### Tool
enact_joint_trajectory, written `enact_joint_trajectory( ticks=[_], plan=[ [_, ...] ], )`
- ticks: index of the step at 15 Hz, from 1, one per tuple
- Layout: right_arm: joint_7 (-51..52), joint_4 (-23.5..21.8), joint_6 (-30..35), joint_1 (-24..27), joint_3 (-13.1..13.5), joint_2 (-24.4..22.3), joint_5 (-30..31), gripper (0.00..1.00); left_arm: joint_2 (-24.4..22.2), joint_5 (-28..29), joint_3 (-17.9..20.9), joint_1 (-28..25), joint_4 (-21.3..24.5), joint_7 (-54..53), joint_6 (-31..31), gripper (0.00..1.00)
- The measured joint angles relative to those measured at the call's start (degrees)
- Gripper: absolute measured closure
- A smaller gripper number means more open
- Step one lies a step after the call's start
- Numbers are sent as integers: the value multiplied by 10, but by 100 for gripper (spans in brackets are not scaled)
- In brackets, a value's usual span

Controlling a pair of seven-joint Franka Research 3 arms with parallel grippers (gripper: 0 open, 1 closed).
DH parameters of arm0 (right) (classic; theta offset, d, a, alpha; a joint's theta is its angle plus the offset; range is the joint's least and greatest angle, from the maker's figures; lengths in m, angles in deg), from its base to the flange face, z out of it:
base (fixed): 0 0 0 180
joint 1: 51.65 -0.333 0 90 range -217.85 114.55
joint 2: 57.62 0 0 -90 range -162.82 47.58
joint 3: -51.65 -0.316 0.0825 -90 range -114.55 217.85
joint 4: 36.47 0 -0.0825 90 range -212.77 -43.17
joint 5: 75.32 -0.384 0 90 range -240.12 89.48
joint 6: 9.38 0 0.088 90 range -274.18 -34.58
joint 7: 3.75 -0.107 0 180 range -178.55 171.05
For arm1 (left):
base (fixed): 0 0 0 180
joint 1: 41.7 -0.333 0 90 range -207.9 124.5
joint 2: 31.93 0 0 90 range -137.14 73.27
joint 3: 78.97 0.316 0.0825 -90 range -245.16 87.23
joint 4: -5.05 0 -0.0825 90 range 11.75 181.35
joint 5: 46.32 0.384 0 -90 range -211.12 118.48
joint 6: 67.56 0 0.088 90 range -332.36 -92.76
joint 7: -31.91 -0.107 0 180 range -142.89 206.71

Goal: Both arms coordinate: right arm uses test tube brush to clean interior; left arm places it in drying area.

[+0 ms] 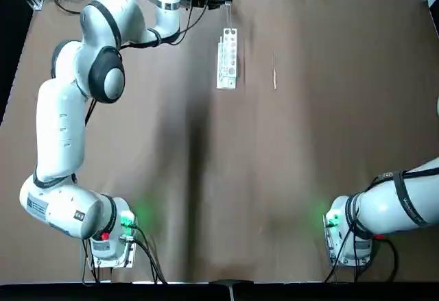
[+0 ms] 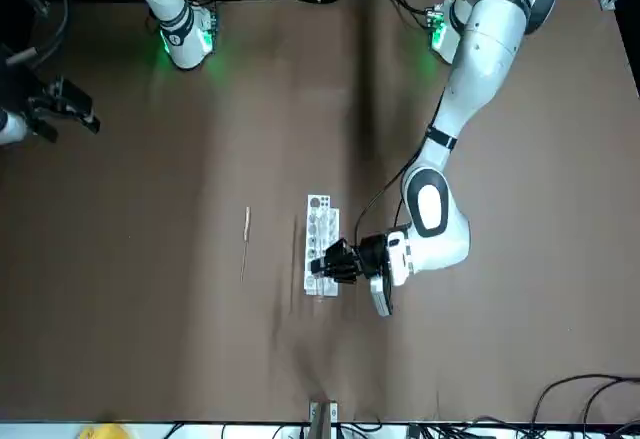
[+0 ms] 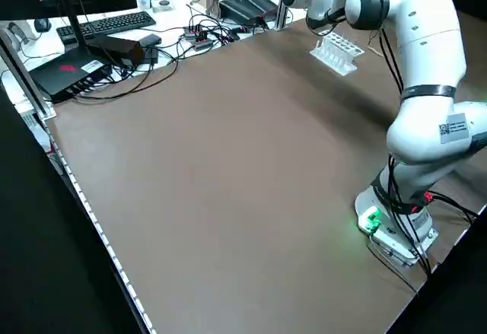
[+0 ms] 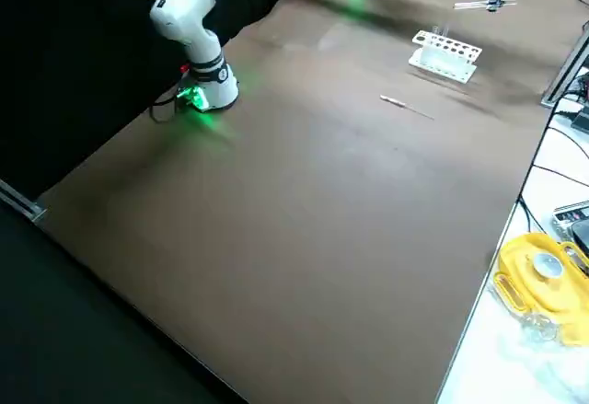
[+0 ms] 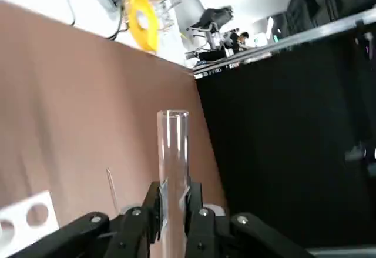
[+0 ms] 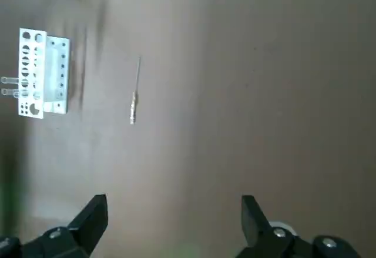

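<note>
So my left gripper point(image 5: 174, 202) is closed around clear glass tube point(image 5: 173, 152), just beside white rack point(image 1: 227, 59). Brush point(image 1: 274, 73) lies loose on table point(image 1: 329, 129), near rack. My right gripper point(image 6: 175, 211): wide open, holding nothing, well apart from brush, over table's right side.

Tabletop point(image 1: 309, 143) matt, smooth, faint sheen patches; rack point(image 6: 32, 73) smooth, white, looks like plastic; tube held at left gripper point(image 5: 174, 223) clear and glossy like glass, bright streaks down its wall. Left arm point(image 1: 60, 126) has smooth, slightly glossy white shells, grey joint parts duller; test tube brush point(image 6: 135, 96) has a shiny, metallic-looking thick end, thin stem duller. Monitor stand area: keyboard point(image 3: 116, 25) matt dark plastic, curtain point(image 4: 83, 54) matt black, looks like cloth.
</note>
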Motion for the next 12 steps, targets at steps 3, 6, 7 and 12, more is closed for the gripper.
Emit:
enact_joint_trajectory(
  ticks=[3,6,7,12],
  plan=[
    [-10,-37,-12,42,-56,-29,23,0,0,3,0,-4,2,159,28,77],
    [-14,-112,-62,32,-59,-65,26,0,0,14,0,-6,6,317,60,77],
    [-22,-128,-68,20,-48,-73,27,0,0,14,0,-7,8,367,70,77],
    [-25,-146,-72,5,-21,-87,28,0,0,15,1,-23,13,614,100,77]
  ],
)
